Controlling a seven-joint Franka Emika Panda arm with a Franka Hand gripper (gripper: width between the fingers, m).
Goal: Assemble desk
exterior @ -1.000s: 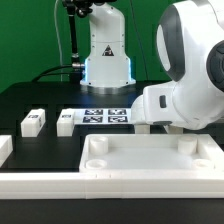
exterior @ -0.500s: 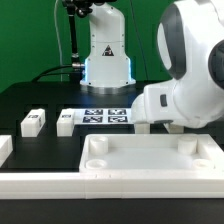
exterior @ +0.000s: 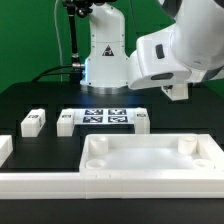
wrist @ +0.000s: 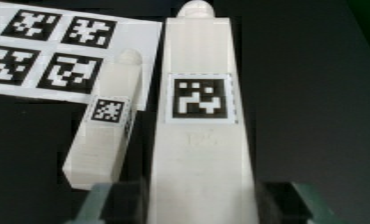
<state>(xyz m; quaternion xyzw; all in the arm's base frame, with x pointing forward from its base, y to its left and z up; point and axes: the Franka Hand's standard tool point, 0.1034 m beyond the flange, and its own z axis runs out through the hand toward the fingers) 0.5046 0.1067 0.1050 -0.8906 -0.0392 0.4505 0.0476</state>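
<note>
Arm (exterior: 180, 50) is up over the black table (exterior: 30, 100), to the exterior view's right of the marker board (exterior: 107, 117).

Gripper (wrist: 196, 205) is pinching a leg. In the wrist view the dark fingers (wrist: 111, 203) press against the two long sides of the held leg (wrist: 200, 150), with no gap that I can see. The held leg looks much larger than the leg lying beside it, so it is closer to the lens. Its tag (wrist: 200, 98) faces the camera and its rounded tip points away from the fingers. In the exterior view the arm's white casing hides most of the gripper, but the held leg shows as a white block just below it.

Second leg (exterior: 142, 122) lies flat on the table just beside the marker board, on the exterior view's right of it. The wrist view shows it between the board and the held leg, roughly parallel to the held one.

Third leg (exterior: 67, 122) lies just beside the board on the exterior view's left. Fourth leg (exterior: 33, 122) lies further out the same way, apart from the third.

Panel (exterior: 140, 162) lies flat on the camera side of the board, rim up, with its corner sockets (exterior: 97, 148) facing upward. Rail (exterior: 40, 185) runs from the panel toward the exterior view's left.
</note>
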